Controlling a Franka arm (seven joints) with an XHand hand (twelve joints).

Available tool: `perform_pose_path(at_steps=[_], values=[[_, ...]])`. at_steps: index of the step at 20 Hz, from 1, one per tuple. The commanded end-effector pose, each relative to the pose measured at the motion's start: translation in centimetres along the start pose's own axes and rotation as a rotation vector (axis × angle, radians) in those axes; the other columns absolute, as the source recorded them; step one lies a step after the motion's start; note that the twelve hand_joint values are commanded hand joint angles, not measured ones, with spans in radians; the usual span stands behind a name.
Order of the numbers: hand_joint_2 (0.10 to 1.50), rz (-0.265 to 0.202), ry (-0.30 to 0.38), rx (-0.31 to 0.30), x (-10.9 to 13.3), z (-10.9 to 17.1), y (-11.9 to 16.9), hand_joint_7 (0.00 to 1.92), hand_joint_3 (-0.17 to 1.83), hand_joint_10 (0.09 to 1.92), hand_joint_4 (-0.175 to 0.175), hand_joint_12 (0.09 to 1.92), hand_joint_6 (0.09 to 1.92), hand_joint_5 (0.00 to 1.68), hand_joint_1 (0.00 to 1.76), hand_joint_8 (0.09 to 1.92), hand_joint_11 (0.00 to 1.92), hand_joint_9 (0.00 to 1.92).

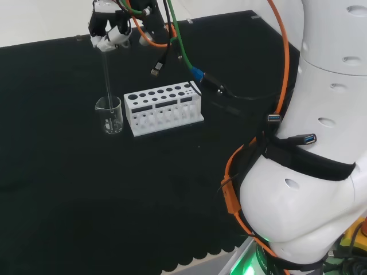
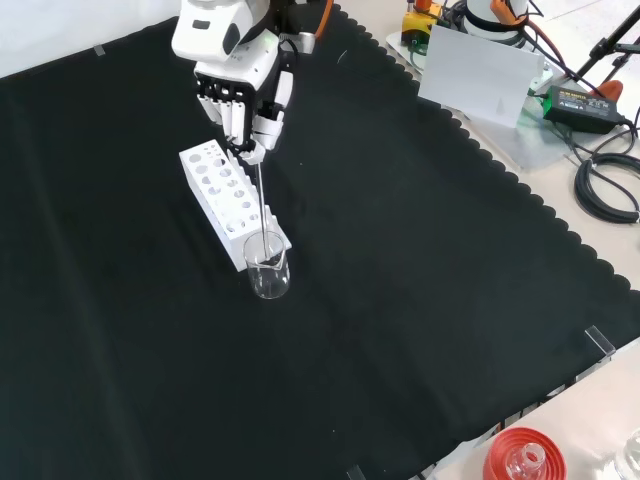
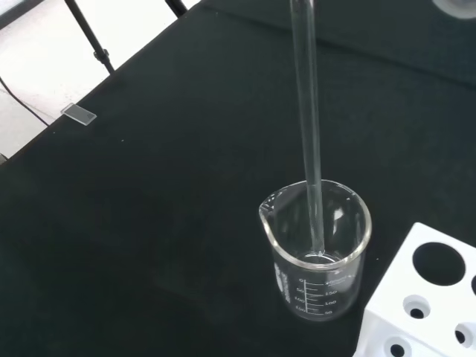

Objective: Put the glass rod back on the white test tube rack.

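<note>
Hand pinching rod upright, tip sitting inside beaker.
Beaker standing just beside rack end; open cloth lying all around them.

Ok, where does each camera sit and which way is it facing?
Head: behind and above the base, looking over the white arm links at the bench.
Front: opposite, looking down on the cloth; the hand enters from the top.
Wrist: at the wrist, looking down the rod.
All share the rod, beaker and rack.
</note>
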State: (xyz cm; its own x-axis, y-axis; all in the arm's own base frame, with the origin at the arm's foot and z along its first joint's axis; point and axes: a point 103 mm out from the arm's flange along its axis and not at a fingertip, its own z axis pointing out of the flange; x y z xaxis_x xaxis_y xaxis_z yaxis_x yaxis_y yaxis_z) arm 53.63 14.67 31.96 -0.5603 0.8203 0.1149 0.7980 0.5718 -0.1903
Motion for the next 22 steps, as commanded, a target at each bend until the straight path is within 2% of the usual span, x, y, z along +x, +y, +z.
perform_pose_path(at_steps=[1,10,15,18,22], values=[[1.13,-0.014,-0.001,0.021,0.9,0.7,0.8,1.14,-0.17,0.50,-0.175,0.65,0.83,1.09,1.29,0.84,1.55,1.69],[1.13,0.003,0.010,-0.003,0.0,0.1,0.4,1.14,-0.17,0.50,-0.175,0.65,0.83,1.09,1.29,0.84,1.55,1.69],[1.13,0.009,0.018,-0.025,-0.6,-0.7,-1.1,1.14,-0.17,0.50,-0.175,0.65,0.83,1.09,1.29,0.84,1.55,1.69],[1.13,0.012,0.011,-0.020,-0.5,-0.7,-0.7,1.14,-0.17,0.50,-0.175,0.65,0.83,1.09,1.29,0.84,1.55,1.69],[1.13,0.022,0.023,-0.046,-1.0,-1.5,-1.1,1.14,-0.17,0.50,-0.175,0.65,0.83,1.09,1.29,0.84,1.55,1.69]])
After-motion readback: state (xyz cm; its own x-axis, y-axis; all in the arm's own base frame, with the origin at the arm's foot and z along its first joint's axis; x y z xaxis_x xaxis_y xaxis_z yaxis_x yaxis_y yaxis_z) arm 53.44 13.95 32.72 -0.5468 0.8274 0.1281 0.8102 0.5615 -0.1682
